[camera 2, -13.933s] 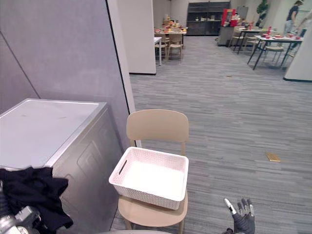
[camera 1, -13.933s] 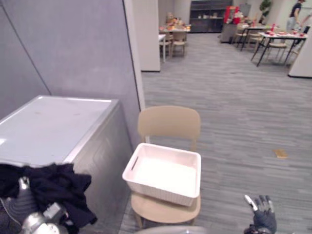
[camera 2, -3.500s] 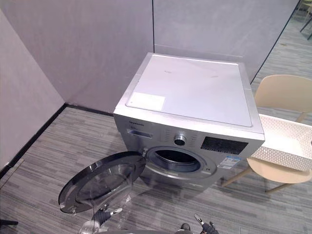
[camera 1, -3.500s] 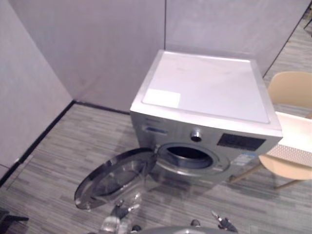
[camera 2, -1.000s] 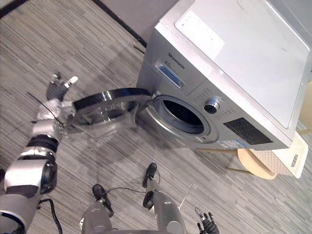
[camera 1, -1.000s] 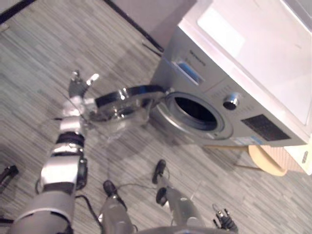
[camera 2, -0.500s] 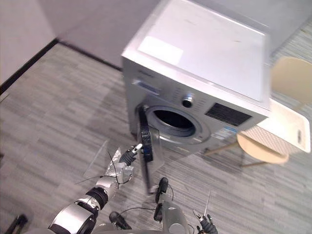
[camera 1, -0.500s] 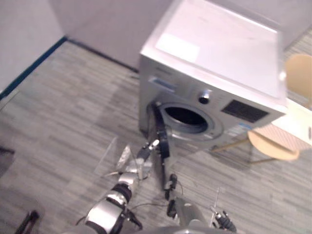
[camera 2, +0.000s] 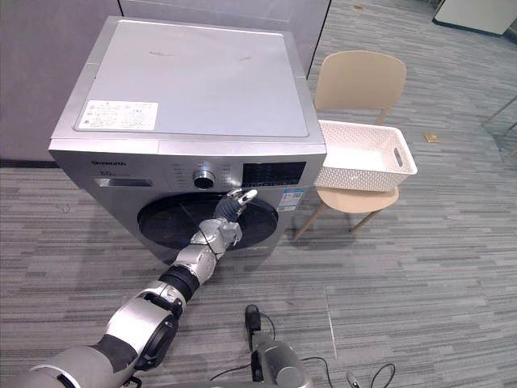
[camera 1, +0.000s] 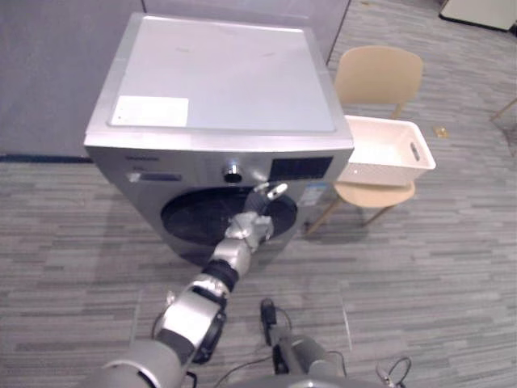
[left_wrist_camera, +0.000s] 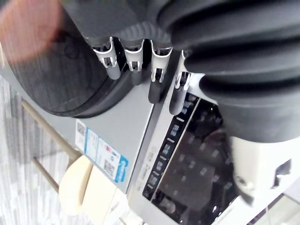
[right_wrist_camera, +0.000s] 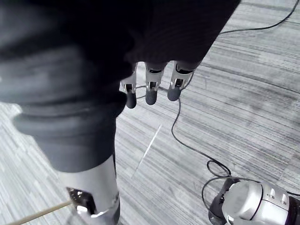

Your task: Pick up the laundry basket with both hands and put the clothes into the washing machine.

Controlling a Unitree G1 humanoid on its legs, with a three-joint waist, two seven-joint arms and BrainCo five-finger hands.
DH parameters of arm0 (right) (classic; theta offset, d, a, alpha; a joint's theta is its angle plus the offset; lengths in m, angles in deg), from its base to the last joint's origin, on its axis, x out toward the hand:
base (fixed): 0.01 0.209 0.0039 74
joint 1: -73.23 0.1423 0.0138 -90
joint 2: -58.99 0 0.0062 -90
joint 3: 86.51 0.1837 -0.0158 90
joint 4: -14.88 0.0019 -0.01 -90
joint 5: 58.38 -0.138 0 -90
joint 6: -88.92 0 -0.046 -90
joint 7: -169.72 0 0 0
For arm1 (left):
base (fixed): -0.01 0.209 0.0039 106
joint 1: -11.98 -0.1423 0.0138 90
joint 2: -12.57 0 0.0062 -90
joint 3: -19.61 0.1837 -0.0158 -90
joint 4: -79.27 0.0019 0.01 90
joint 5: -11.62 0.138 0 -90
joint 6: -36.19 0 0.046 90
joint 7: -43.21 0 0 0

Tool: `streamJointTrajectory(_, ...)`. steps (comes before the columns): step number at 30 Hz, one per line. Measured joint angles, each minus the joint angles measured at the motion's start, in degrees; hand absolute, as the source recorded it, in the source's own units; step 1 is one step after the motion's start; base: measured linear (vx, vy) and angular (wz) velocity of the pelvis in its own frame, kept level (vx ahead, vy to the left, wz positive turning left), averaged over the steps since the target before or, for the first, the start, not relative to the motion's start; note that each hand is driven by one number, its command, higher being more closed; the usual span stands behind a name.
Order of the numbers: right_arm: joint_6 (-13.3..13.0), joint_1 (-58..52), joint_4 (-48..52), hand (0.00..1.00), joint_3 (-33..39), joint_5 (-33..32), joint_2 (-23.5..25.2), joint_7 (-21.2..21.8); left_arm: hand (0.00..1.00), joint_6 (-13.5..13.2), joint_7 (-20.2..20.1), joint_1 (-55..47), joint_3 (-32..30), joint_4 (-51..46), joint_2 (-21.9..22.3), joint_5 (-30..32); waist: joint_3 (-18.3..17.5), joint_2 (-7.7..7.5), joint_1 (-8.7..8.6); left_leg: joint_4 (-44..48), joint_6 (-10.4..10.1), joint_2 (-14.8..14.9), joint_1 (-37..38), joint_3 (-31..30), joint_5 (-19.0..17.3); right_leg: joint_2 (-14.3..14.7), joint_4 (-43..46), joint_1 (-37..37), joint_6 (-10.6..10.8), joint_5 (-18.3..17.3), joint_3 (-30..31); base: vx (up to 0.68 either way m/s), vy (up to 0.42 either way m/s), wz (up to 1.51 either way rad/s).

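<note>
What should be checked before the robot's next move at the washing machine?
1. Door flush with the washing machine front: ok; latch cannot tell.
2. Left hand on the door, fingers straight: ok.
3. Right hand relaxed over the floor, holding nothing: ok.
4. Laundry basket on the chair, looks empty: ok.
5. Clothes inside the drum: cannot tell, the door is dark.

- Washing machine: silver, front-loading, its round dark door shut flush against the front.
- Left robot hand: at the door's upper right rim, below the machine's control panel, fingers straight and resting on the door.
- Chair: beige, just right of the machine.
- Laundry basket: white, on the chair seat, beside the machine's right side.
</note>
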Motion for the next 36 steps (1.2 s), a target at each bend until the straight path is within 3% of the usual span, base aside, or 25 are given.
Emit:
streamJointTrajectory(5,0.0,0.9,-0.06,0.0,-0.75,-0.06,0.06,1.09,0.0,-0.97,-0.18,-5.75,-4.0,-4.68,0.05,-1.24,-1.07,1.05,0.14,0.21,0.05,0.18,0.52,-0.23,-0.02,-0.06,0.06,0.67,-0.01,0.01,-0.11,-0.05,0.038,0.03)
streamJointTrajectory(9,-0.04,1.62,-0.19,0.0,-1.27,-0.08,0.25,1.11,0.0,-3.57,-0.38,-15.07,-6.75,-5.82,0.66,-0.64,-2.9,2.82,1.08,0.16,0.14,1.07,0.96,-2.76,0.01,-0.45,0.05,2.97,-0.01,0.01,-2.87,-0.06,0.062,0.33)
streamJointTrajectory(11,-0.08,1.73,-0.67,0.0,-1.33,-0.06,0.42,1.11,0.0,-3.53,-1.01,-20.86,-6.82,-5.21,0.82,0.35,-3.63,3.35,2.4,0.14,0.08,1.33,1.13,-4.5,0.24,-0.94,0.11,4.24,-0.28,-0.19,-4.95,-0.04,0.065,0.6)
streamJointTrajectory(12,-0.17,1.83,-1.66,0.0,-1.99,-0.06,0.5,1.12,0.0,-3.39,-1.86,-25.46,-7.93,-3.37,1.02,2.59,-4.1,3.13,3.69,0.13,0.19,1.11,1.31,-6.26,0.33,-1.84,0.22,5.52,-1.15,-1.3,-6.4,-0.03,0.056,0.54)
streamJointTrajectory(14,-0.13,1.88,-2.52,0.0,-2.97,-0.01,0.86,1.13,0.0,-2.8,-2.56,-30.94,-10.03,-1.37,0.65,4.7,-4.6,2.56,4.58,-0.06,0.31,0.4,1.88,-8.04,0.7,-2.99,0.22,7.15,-1.68,-3.39,-7.95,-0.03,0.064,0.63)
streamJointTrajectory(18,-0.02,4.57,-7.45,0.0,-3.5,0.04,0.73,1.34,0.0,-0.58,-4.23,-41.84,-19.74,7.97,-1.08,13.71,-5.88,3.39,6.6,-2.57,0.93,-0.98,1.76,-13.93,1.96,-5.35,0.3,9.82,-0.88,-5.57,-12.82,-0.04,0.079,0.72)
streamJointTrajectory(23,0.43,6.05,-11.93,0.0,-3.52,0.23,-0.59,1.5,0.0,1.01,-5.32,-47.74,-29.33,9.59,-2.58,20.85,-5.71,3.22,10.01,-5.62,2.45,-3.15,1.98,-22.96,3.29,-8.69,0.6,14.24,0.75,-7.04,-20.04,-0.04,0.095,0.92)
streamJointTrajectory(27,1.1,8.85,-15.61,0.0,-3.51,2.44,-2.46,2.0,0.0,1.23,-5.34,-49.09,-30.96,10.74,-3.34,24.6,-5.61,3.03,10.44,-7.48,4.21,-5.41,1.86,-28.5,4.56,-10.94,1.09,16.4,1.6,-7.5,-24.44,0.0,0.071,0.65)
streamJointTrajectory(34,1.63,11.45,-18.79,0.0,-5.12,4.61,-3.87,1.93,0.0,1.51,-5.13,-48.89,-30.27,10.79,-3.57,22.23,-5.54,2.88,11.47,-8.34,4.69,-6.76,2.75,-31.71,4.88,-11.99,1.11,18.62,2.07,-7.68,-26.39,0.04,0.019,0.23)
streamJointTrajectory(36,1.64,12.21,-19.46,0.0,-6.69,4.91,-4.31,1.87,0.0,1.53,-5.14,-48.14,-27.23,10.87,-4.02,21.88,-5.35,2.78,11.48,-8.26,4.69,-6.71,2.78,-31.81,4.88,-11.9,1.12,18.61,2.07,-7.69,-26.12,0.01,-0.017,-0.02)
